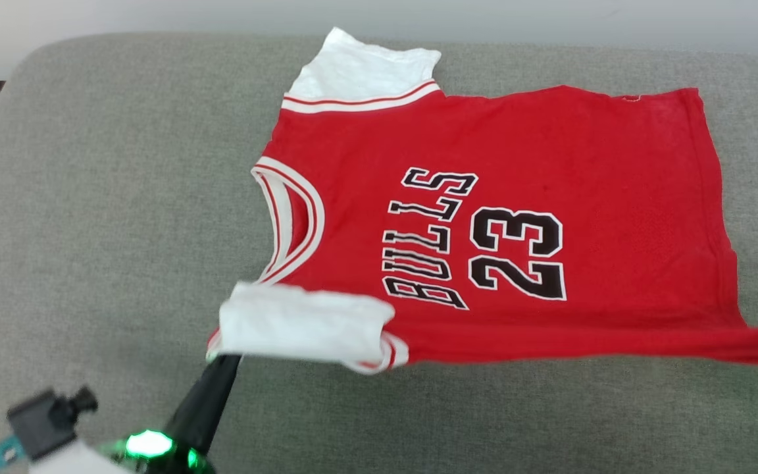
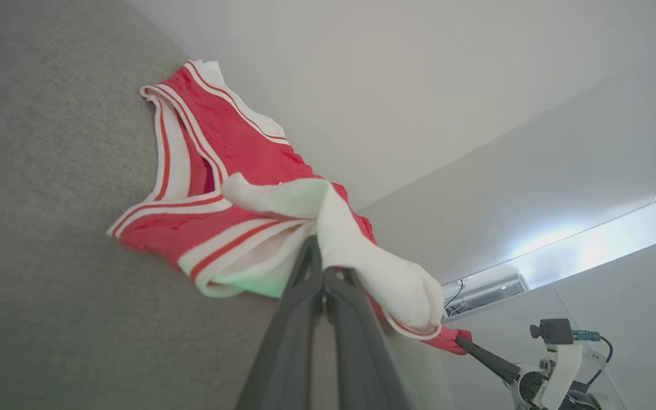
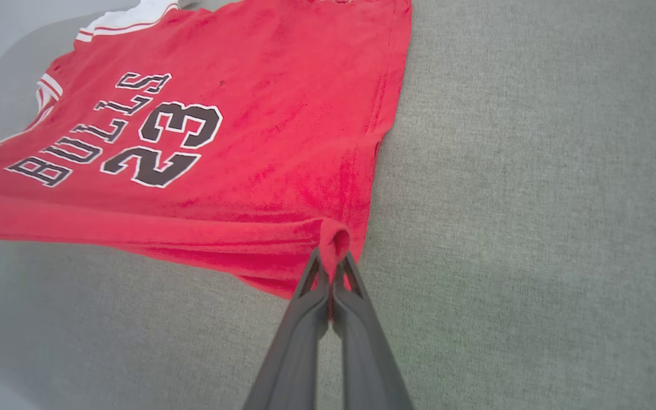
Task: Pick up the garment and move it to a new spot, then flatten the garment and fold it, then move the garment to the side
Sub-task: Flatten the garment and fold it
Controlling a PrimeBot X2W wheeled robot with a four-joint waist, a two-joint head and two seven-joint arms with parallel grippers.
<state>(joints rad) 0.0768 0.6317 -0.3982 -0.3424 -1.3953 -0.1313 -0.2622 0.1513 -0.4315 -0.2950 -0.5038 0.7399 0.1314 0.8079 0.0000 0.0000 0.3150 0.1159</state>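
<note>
Red soft-fabric T-shirt with white short sleeves point(image 1: 497, 164) lies spread on the grey fabric surface point(image 1: 122, 197), my left hand point(image 2: 320, 259) clamped on its near sleeve, my right hand point(image 3: 333, 265) on its near hem corner; folding seems underway, so both should carry that edge evenly far.

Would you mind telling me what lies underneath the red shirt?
The garment lies spread on the grey cushion, which shows around it. Anything directly beneath the fabric is covered and cannot be seen.
</note>
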